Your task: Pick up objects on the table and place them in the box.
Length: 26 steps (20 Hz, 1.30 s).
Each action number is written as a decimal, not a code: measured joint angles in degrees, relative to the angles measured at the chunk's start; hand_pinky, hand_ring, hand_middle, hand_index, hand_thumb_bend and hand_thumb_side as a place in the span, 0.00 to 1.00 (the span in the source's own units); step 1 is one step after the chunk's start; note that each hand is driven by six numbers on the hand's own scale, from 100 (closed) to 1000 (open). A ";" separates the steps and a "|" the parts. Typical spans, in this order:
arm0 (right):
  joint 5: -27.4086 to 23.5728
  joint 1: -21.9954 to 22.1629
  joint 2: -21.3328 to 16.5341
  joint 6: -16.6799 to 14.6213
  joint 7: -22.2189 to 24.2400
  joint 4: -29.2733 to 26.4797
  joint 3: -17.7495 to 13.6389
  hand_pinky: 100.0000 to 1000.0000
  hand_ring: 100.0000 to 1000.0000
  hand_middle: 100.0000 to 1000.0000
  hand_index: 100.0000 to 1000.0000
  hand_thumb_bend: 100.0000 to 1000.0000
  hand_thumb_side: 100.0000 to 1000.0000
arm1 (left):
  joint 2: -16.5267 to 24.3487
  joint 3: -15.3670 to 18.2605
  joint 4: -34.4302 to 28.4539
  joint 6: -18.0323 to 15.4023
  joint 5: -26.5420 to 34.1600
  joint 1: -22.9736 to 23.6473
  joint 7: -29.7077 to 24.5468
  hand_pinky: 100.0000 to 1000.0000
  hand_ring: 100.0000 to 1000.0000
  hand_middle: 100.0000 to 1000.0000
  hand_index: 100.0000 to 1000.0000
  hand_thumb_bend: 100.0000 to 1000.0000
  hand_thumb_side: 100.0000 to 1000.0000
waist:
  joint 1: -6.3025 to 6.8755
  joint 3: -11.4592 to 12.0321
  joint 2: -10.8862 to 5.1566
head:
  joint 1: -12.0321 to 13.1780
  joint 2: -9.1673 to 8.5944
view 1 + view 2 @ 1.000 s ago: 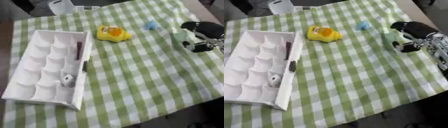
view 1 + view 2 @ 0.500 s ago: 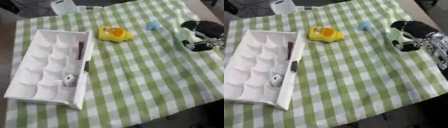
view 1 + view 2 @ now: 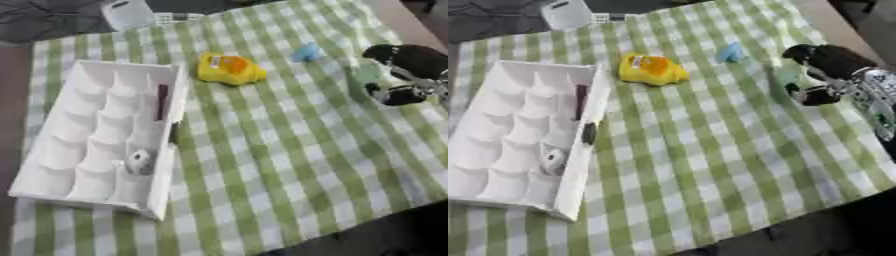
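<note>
Right hand (image 3: 826, 75), black, at the frame's right edge, is open around a pale green object (image 3: 787, 77). We should close on it, then carry it left to the white compartmented box (image 3: 52, 145); left hand unseen.

Green-and-white checked cloth (image 3: 289, 150), matt and woven, slightly rumpled, covering the table. White compartmented box (image 3: 79, 150) near the cloth's left edge, smooth moulded plastic with a dull sheen. Yellow object (image 3: 229, 69) towards the far edge, glossy plastic. Right hand (image 3: 824, 75) at the right edge: black, smooth casing with silver metal parts.
</note>
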 measured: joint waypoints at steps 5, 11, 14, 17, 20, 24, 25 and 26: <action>0.56 0.25 0.01 0.01 0.01 0.97 0.01 0.84 0.81 0.90 1.00 0.11 0.19 | 0.00 -0.15 0.00 -0.04 0.00 -0.23 -0.12 0.74 0.61 0.93 0.85 0.05 0.95 | 0.00 0.21 0.00 | 0.00 -0.04; 1.02 0.33 0.05 -0.05 0.03 1.66 0.29 0.84 0.81 0.89 1.00 0.10 0.22 | 0.00 -0.29 0.00 -0.04 0.05 -0.25 -0.20 0.74 0.61 0.93 0.85 0.05 0.95 | 0.00 0.41 0.01 | 0.01 -0.20; 1.26 0.36 0.17 -0.25 0.18 1.68 0.36 0.85 0.81 0.87 1.00 0.10 0.23 | 0.00 -0.29 0.00 -0.05 0.13 -0.27 -0.23 0.74 0.61 0.93 0.85 0.05 0.95 | 0.00 0.41 0.06 | 0.01 -0.20; 1.64 0.36 0.20 -0.63 0.46 1.69 0.39 0.84 0.79 0.82 1.00 0.12 0.22 | 0.00 -0.29 0.00 -0.05 0.18 -0.27 -0.25 0.74 0.61 0.93 0.85 0.05 0.95 | 0.00 0.40 0.06 | 0.04 -0.20; 2.25 0.38 0.27 -0.98 0.40 1.68 0.45 0.78 0.65 0.62 0.92 0.15 0.21 | 0.00 -0.29 0.00 -0.05 0.19 -0.28 -0.29 0.74 0.61 0.93 0.85 0.05 0.95 | 0.00 0.38 0.06 | 0.10 -0.20; 3.02 0.34 0.27 -1.25 -0.18 1.60 0.47 0.64 0.45 0.44 0.80 0.21 0.20 | 0.00 -0.29 0.00 -0.06 0.19 -0.28 -0.31 0.74 0.61 0.93 0.85 0.05 0.95 | 0.00 0.35 0.06 | 0.14 -0.20; 3.13 0.35 0.28 -1.29 -0.35 1.59 0.47 0.64 0.45 0.44 0.80 0.21 0.20 | 0.00 -0.29 0.00 -0.06 0.19 -0.28 -0.31 0.74 0.61 0.93 0.85 0.05 0.95 | 0.00 0.33 0.06 | 0.15 -0.20; 3.30 0.35 0.28 -1.33 -0.60 1.54 0.47 0.58 0.37 0.38 0.73 0.23 0.19 | 0.00 -0.29 0.00 -0.06 0.19 -0.28 -0.31 0.74 0.61 0.93 0.85 0.05 0.95 | 0.00 0.31 0.06 | 0.15 -0.20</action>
